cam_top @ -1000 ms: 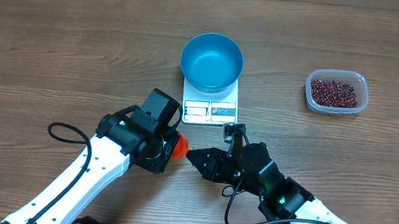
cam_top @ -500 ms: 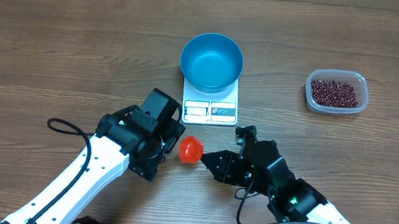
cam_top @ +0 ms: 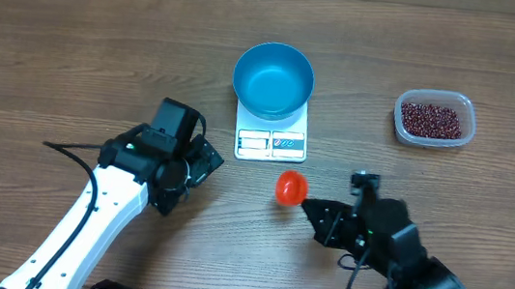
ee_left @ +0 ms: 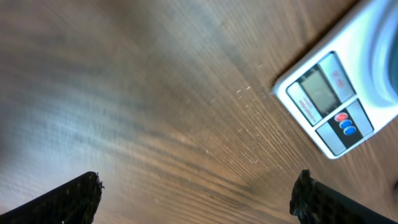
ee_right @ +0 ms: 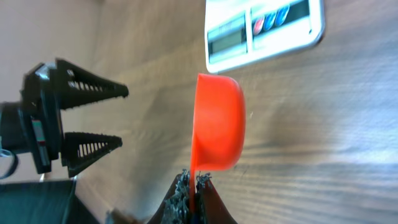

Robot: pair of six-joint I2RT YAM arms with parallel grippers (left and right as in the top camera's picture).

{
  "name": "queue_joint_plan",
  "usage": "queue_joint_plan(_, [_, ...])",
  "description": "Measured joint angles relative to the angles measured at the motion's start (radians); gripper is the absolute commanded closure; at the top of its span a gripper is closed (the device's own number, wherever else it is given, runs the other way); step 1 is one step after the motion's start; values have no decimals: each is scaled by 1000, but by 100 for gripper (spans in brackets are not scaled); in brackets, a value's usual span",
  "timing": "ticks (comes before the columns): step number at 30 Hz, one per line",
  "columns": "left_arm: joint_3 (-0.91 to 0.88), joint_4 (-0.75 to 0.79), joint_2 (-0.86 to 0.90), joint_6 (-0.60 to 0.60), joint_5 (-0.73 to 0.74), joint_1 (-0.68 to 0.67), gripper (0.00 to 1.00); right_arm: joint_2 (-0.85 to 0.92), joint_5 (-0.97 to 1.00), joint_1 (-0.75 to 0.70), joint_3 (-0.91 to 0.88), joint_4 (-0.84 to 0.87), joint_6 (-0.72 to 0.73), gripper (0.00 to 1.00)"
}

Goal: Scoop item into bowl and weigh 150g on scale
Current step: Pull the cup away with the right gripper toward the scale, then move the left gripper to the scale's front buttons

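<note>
the right jaws are clenched on the thin handle of the orange scoop (cam_top: 290, 186). the left jaws are wide apart, holding nothing. the beans (cam_top: 432, 120) sit in the tub (cam_top: 400, 124), well apart from the bowl (cam_top: 274, 78) on the scale (cam_top: 272, 145). that thin pinch could let the scoop twist and spill beans on the desk (cam_top: 74, 46).
</note>
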Motion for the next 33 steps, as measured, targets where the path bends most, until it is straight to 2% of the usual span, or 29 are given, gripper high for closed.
queue_joint_plan(9, [55,26,0,500,71,29,0,-117,40,-78,0,-37,-58,96])
queue_joint_plan(13, [62,29,0,599,53,29,0,-117,40,-78,0,-23,-63,96])
queue_joint_plan(18, [62,37,0,643,-2,29,0,-116,40,-79,0,58,-85,96])
queue_joint_plan(19, [62,49,0,648,-3,29,17,-116,40,-78,0,69,-90,96])
queue_joint_plan(20, [62,60,0,651,-2,29,54,-117,40,-79,0,88,-94,96])
queue_joint_plan(21, [62,68,0,655,3,30,78,-116,40,-80,0,97,-96,96])
queue_joint_plan(22, [62,77,0,658,10,31,96,-116,40,-85,0,106,-100,96])
queue_joint_plan(29, [62,167,2,647,99,11,95,-116,56,-161,7,109,-110,96])
queue_joint_plan(33, [62,264,2,626,82,-100,96,-116,66,-227,17,109,-114,96])
